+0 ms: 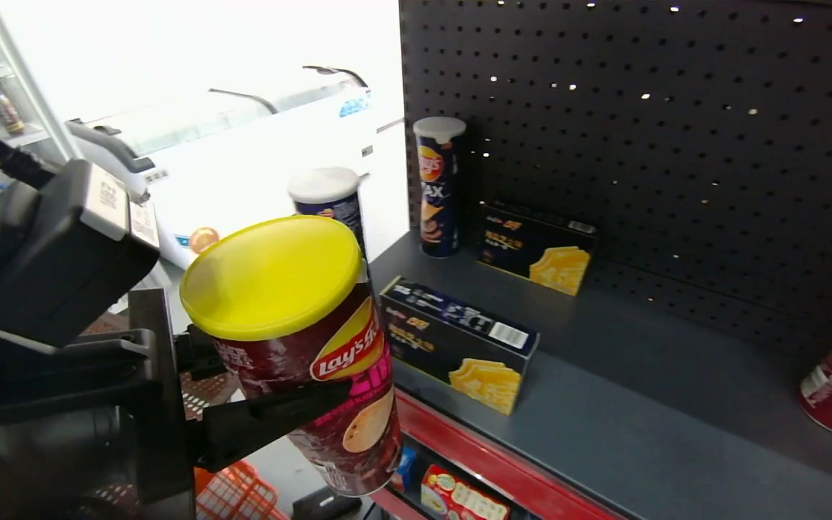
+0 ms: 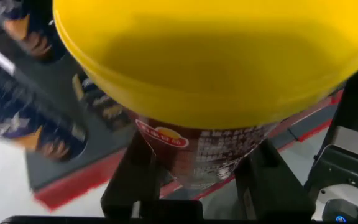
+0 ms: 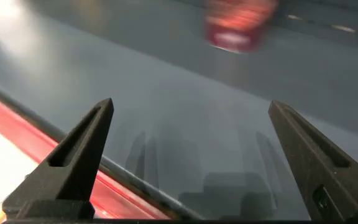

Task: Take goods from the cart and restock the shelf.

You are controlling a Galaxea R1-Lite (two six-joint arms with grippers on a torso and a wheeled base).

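Left tool (image 2: 201, 177) clamps a yellow-lidded chips can (image 1: 329, 361), lower left of frame.
Right tool (image 3: 191, 104) spread wide, empty, above the shelf (image 1: 604, 404).

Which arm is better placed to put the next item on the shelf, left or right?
Left. The left gripper is shut on the yellow-lidded chips can, held beside the front edge of the shelf. The right gripper is open with nothing in it, over the shelf.

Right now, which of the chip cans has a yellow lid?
The red can in the left gripper. The far blue can and the near blue can have white lids.
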